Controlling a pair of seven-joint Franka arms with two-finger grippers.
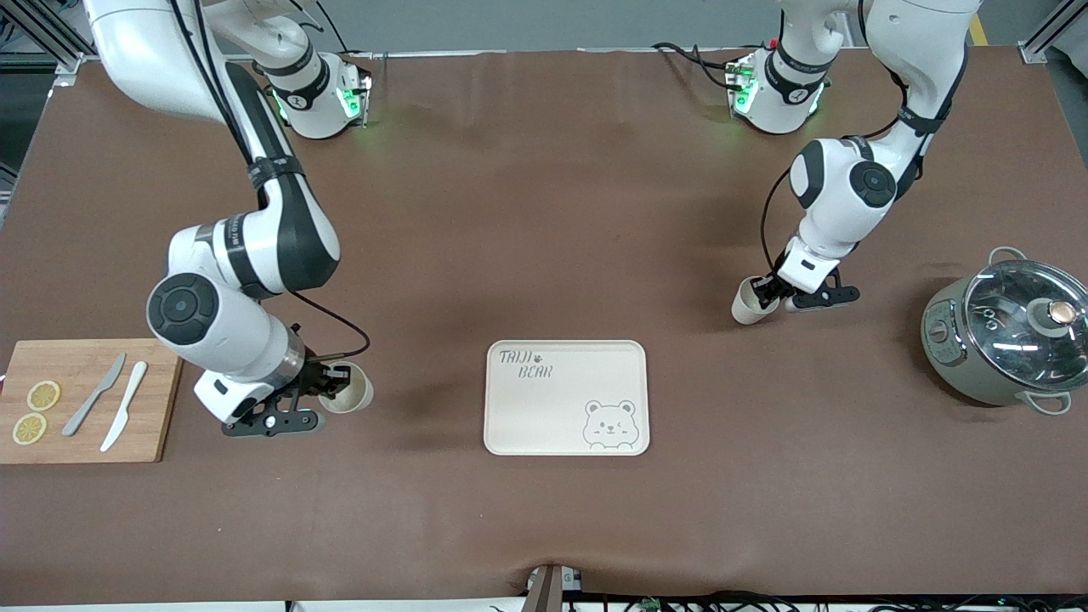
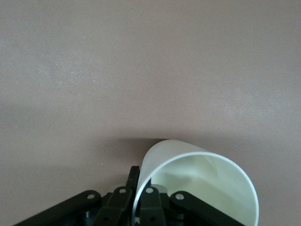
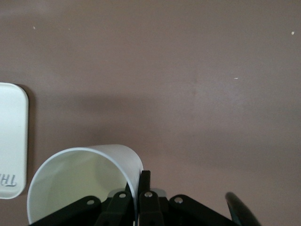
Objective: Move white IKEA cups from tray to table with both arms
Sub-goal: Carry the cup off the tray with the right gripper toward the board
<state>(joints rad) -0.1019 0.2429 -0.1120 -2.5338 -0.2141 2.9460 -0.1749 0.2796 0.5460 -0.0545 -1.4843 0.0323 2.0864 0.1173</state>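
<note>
White IKEA cups both gripped – right gripper (image 1: 333, 384) pinching one cup's (image 1: 348, 388) rim, left gripper (image 1: 769, 291) clamped on the other cup's (image 1: 750, 303) wall, bear tray (image 1: 566, 398) between them.

A cream tray (image 1: 566, 398) at the table's middle carries grey lettering reading "TAIJI BEAR", with a bear face below it. A small grey-brown bracket (image 1: 567, 581) sits at the table's near edge.

Both cups (image 1: 347, 389) (image 1: 750, 302) are plain cream-white against the brown table (image 1: 544, 255). The cream tray (image 1: 566, 398) carries grey lettering and a bear face, the pot (image 1: 1003, 338) is grey-green, and the board (image 1: 85, 399) is pale wood.
</note>
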